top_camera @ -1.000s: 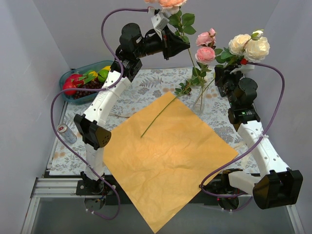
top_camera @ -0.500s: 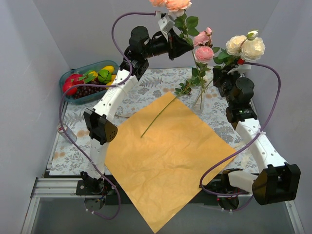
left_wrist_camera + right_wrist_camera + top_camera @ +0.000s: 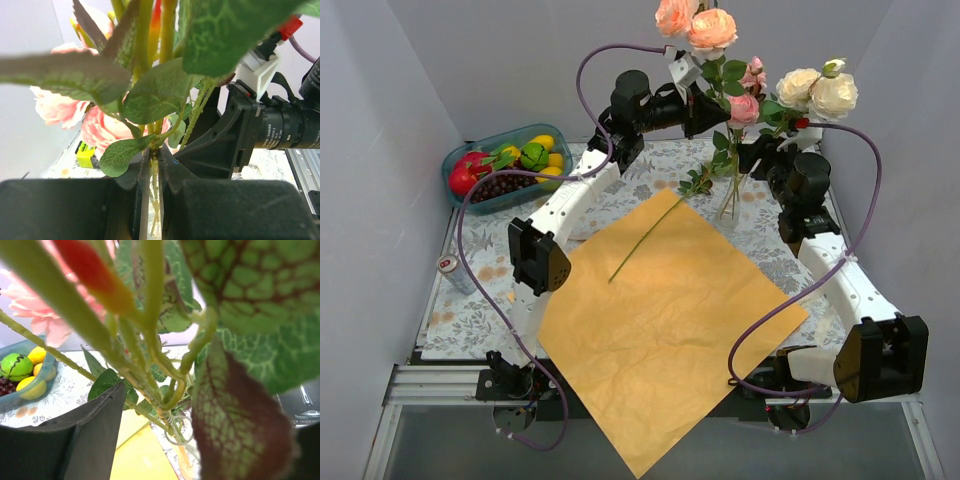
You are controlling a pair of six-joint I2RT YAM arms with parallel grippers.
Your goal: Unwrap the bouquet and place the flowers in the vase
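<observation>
Peach roses carried toward the vase; right jaws eased apart

The left gripper, shut tight on the peach stems, has been shifted slightly beside the vase, which stands right of centre toward the table's back; the right gripper is now seen parted around the cream roses, apparently released; lowering is judged next.

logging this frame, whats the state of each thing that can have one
left gripper, shut on stems of peach roses
right gripper, open around stems of cream roses
vase, upright, holding pink roses
paper wrapper, spread flat
loose stem, lying on wrapper
teal bowl, holding fruit
</observation>
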